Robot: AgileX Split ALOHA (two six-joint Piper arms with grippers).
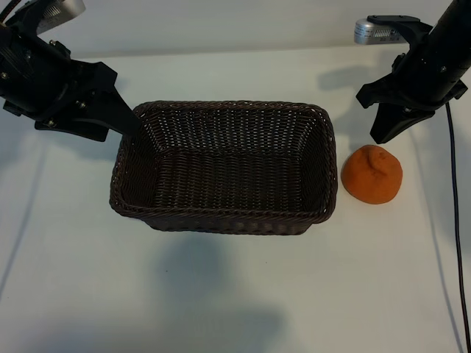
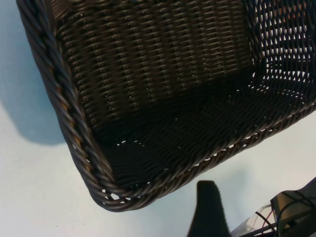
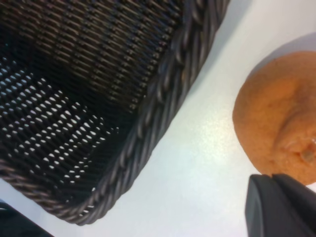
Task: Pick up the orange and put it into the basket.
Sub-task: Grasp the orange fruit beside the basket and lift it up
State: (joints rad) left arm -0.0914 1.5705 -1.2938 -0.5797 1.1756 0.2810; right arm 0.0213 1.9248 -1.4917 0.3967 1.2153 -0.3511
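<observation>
The orange (image 1: pixel 372 174) sits on the table just beside the basket (image 1: pixel 221 165) — untouched. The right gripper (image 1: pixel 388 131) hangs over it pinched shut, holding nothing; left gripper (image 1: pixel 121 118) is parked by the far corner, open and empty.

Both arms are matte black with blocky, angular housings. The left arm (image 1: pixel 51 84) carries small screw heads on its casing and a silver-grey camera body at its upper end. The right arm (image 1: pixel 434 62) has a matching silver-grey camera module mounted at the wrist and a thin black cable hanging down alongside it. The left wrist view shows a black ribbed finger (image 2: pixel 210 212) with red and black wiring beside a clear plastic part
</observation>
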